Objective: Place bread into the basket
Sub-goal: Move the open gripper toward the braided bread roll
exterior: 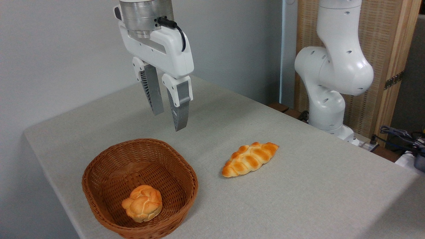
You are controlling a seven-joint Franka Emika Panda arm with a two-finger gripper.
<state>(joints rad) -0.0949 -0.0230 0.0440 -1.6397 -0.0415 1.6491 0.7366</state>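
Note:
The long braided golden-orange bread (249,159) lies flat on the grey table, to the right of the brown wicker basket (99,166). A gap of bare table separates the two. My gripper (168,120) hangs in the air above the basket's far rim, to the upper left of the bread and well clear of it. Its two grey fingers (179,105) point down and stand apart, open, with nothing between them.
A small round knotted bun (143,202) sits inside the basket at its near side. The grey table (298,199) ends in an edge at the left and back. The white arm base (332,83) stands at the back right, with cables (401,136) beside it.

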